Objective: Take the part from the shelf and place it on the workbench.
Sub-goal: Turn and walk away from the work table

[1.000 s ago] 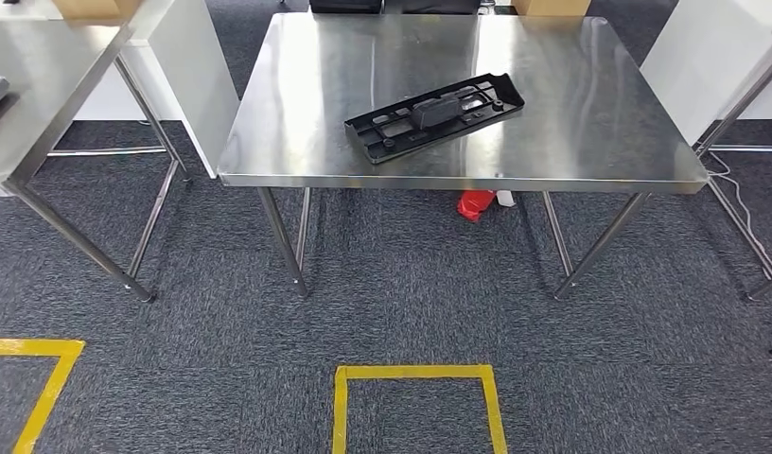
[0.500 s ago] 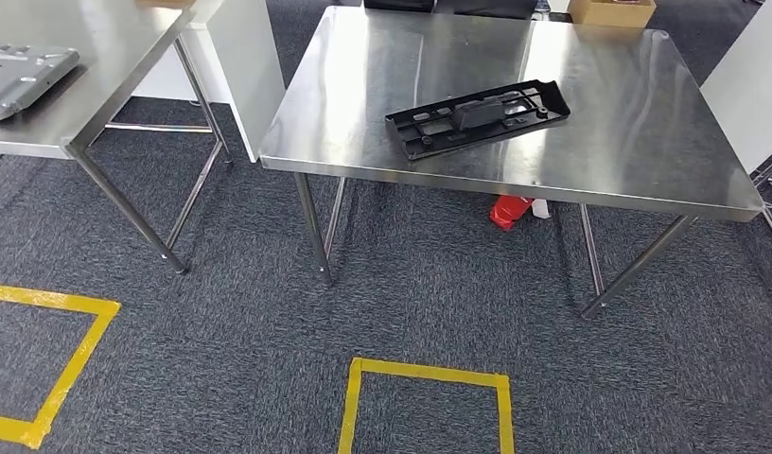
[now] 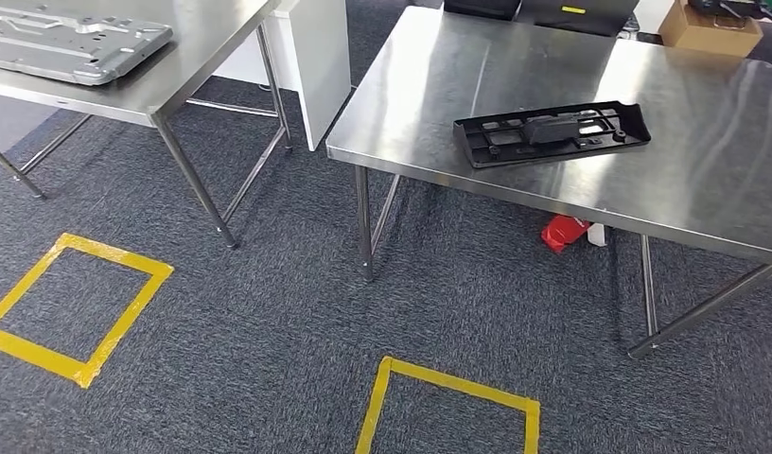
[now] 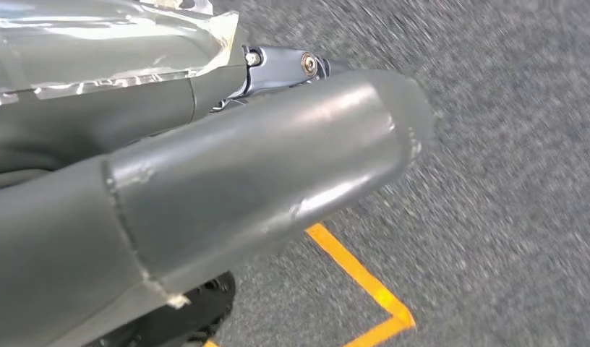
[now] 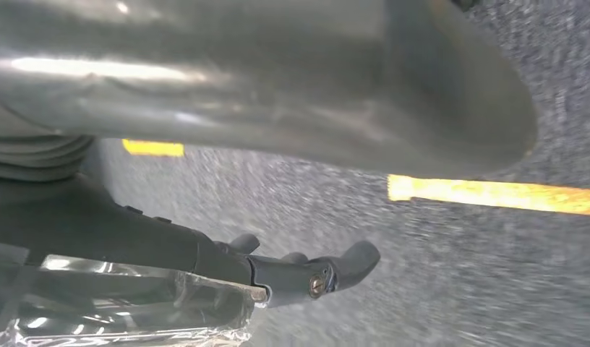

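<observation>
A long black plastic part (image 3: 551, 132) lies flat on the steel workbench (image 3: 429, 104) at the right of the head view, near its front edge. On a second steel table (image 3: 207, 43) at the upper left lies a grey pressed metal plate (image 3: 70, 43). My left hand (image 4: 263, 181) hangs over the carpet with its thick grey thumb stretched out and nothing in it. My right hand (image 5: 278, 94) hangs the same way, its dark fingers (image 5: 335, 267) held apart from the thumb and holding nothing.
Two yellow tape squares mark the dark carpet, one at the left (image 3: 75, 307) and one at the lower middle (image 3: 448, 383). A red object (image 3: 564, 232) lies under the workbench. A white cabinet (image 3: 321, 66) stands between the tables, and a cardboard box (image 3: 713, 28) sits behind.
The camera has turned left: the whole scene has shifted right and the left table with the grey plate has come further into view. The black part lies as before on the workbench.
</observation>
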